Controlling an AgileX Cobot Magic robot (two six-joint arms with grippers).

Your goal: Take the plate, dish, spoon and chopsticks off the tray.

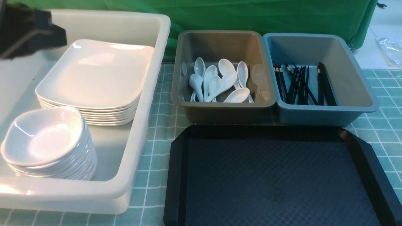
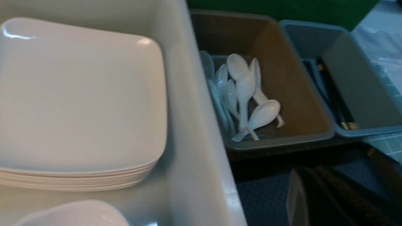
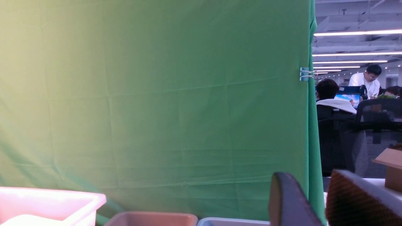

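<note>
A green curtain (image 1: 251, 15) backs a worktop (image 1: 157, 150) under a teal checked cloth. The tray (image 1: 276, 175) lies bare near the front, so nothing remains for either arm to take from it. The left jaws (image 2: 317, 201), shut and empty, hang beside the tub (image 1: 147, 103), nearest the plates (image 1: 94, 75) and dishes (image 1: 47, 138) stacked inside. The right jaws (image 3: 314, 201) stand part open, holding nothing, raised well above the bins. Spoons (image 1: 220, 83) fill the grey bin (image 1: 220, 110); chopsticks (image 1: 301, 84) lie front-to-back in the blue bin (image 1: 326, 113).
</note>
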